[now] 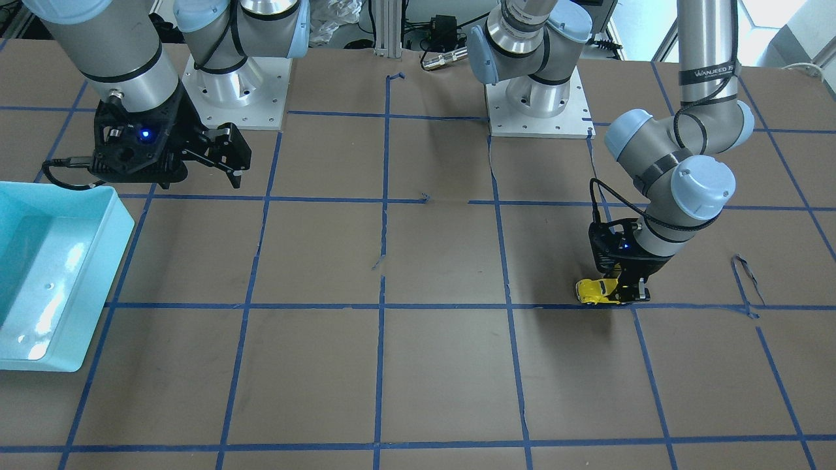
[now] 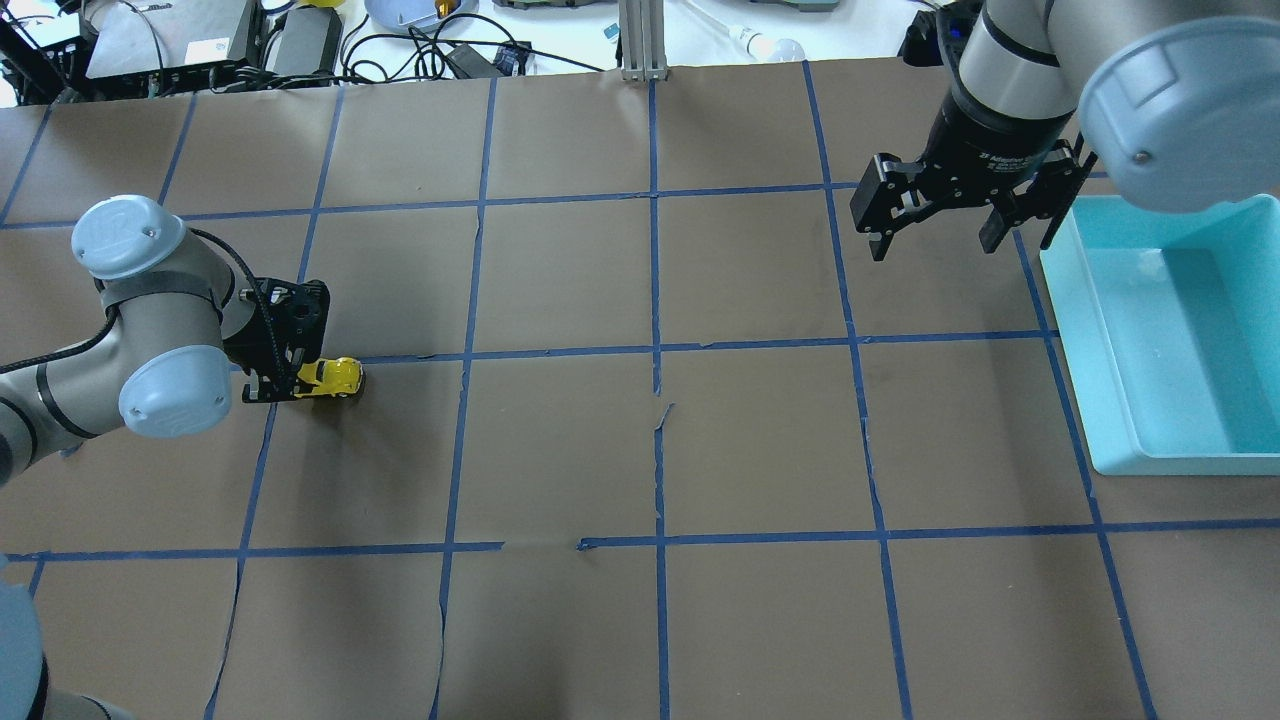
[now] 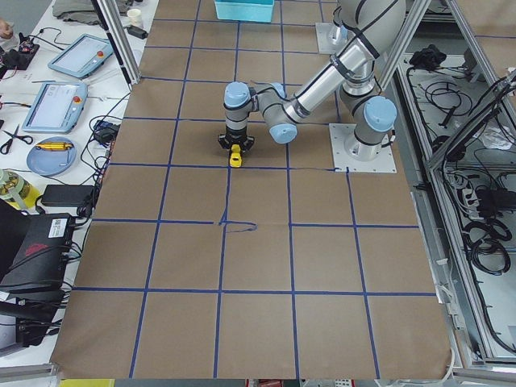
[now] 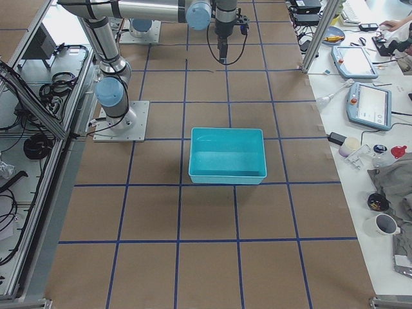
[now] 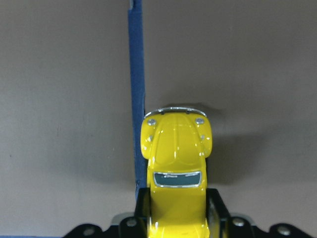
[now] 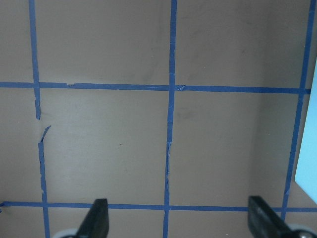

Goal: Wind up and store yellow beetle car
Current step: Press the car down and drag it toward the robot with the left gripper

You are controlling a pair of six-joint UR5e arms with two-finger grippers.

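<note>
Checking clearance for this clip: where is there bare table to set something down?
Bare: the middle squares between the car and the blue bin, and the bin's inside. Crowded: around the left gripper, shut on the car; the open right gripper hangs near the bin.

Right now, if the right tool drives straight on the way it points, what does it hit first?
The right tool points down at bare table paper; the teal bin lies beside that line, it seems.
</note>
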